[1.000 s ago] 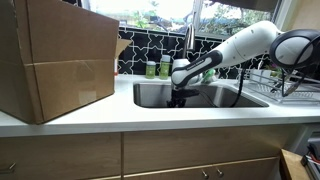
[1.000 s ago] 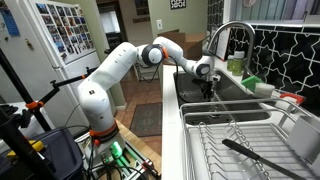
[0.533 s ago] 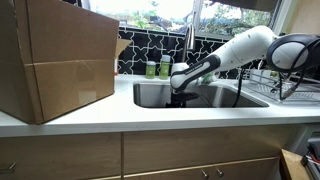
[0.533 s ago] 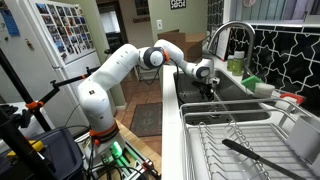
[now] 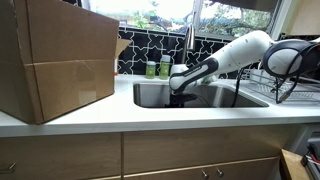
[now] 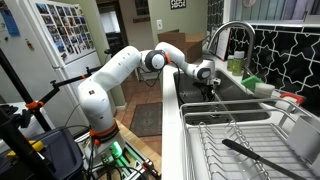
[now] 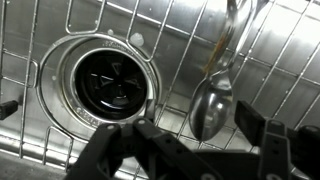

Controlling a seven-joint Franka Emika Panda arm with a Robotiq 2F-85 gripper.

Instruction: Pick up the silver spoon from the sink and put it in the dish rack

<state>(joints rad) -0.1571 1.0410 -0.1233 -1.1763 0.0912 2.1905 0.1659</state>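
Observation:
The silver spoon lies on the wire grid at the bottom of the sink, bowl toward me, handle running up and away. It is beside the round drain. My gripper is open, low over the sink floor, with one finger on each side of the spoon's bowl. In both exterior views the gripper reaches down into the sink basin and the spoon is hidden. The dish rack stands on the counter beside the sink; it also shows in an exterior view.
A large cardboard box stands on the counter next to the sink. The faucet arches over the basin. Green bottles stand behind the sink. A dark utensil lies in the rack.
The arm has shifted slightly and sunk a little deeper into the sink. The spoon has not moved.

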